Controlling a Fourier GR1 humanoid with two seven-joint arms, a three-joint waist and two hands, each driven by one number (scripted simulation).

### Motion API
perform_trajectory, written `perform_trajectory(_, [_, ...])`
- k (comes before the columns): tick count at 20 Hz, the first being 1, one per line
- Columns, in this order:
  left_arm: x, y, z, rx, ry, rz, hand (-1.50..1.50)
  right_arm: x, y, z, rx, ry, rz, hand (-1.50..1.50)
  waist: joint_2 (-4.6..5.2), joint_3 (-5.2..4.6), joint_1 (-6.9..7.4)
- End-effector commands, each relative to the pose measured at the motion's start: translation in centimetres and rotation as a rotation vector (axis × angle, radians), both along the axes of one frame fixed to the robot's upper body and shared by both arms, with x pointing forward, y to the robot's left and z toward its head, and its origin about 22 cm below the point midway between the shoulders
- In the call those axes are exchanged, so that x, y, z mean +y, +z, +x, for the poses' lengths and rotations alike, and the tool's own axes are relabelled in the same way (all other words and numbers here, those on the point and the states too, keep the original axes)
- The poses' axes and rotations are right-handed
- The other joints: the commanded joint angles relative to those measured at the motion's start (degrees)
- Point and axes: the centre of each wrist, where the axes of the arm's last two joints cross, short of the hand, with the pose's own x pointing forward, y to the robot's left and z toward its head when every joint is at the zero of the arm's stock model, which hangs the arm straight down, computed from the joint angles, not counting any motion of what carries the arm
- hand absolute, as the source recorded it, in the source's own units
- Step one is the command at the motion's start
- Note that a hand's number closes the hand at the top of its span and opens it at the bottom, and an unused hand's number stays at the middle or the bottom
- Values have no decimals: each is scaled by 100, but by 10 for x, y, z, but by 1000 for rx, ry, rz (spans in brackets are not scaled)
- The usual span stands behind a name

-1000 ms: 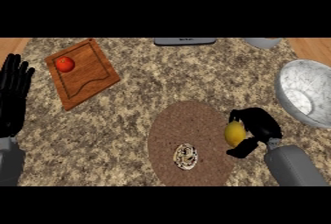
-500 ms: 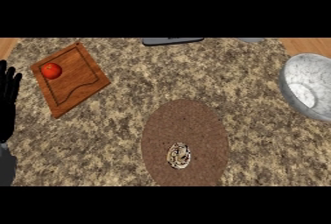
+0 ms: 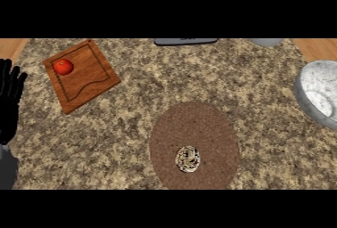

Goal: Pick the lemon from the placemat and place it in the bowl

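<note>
Presently, the lemon and right hand are showing nowhere. The grey speckled bowl (image 3: 318,95) is lying cut off at right, its visible part holding nothing. The round brown woven placemat (image 3: 194,133) is bearing a small patterned object (image 3: 187,159). The black left hand (image 3: 9,99) is resting open, fingers straight.

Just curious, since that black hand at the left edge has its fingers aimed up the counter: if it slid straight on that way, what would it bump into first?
Probably nothing: the left hand points toward the counter's far edge, and the cutting board lies to its right, off that line.
</note>
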Motion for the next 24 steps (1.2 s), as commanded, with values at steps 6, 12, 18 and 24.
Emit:
perform_trajectory(6, [-22,1,9,-3,-65,-3,0,-30,66,-43,-306,164,130,150,16,-15,326])
perform_trajectory(12, [-19,11,18,-6,-51,1,0,-32,97,-44,-370,264,326,150,4,-37,344])
perform_trajectory(18, [-25,1,21,6,-104,-11,0,-22,105,-16,-314,261,397,150,31,-62,522])
perform_trajectory(24, [-33,-4,29,-11,-108,26,0,-4,117,23,-226,286,392,150,59,-67,574])
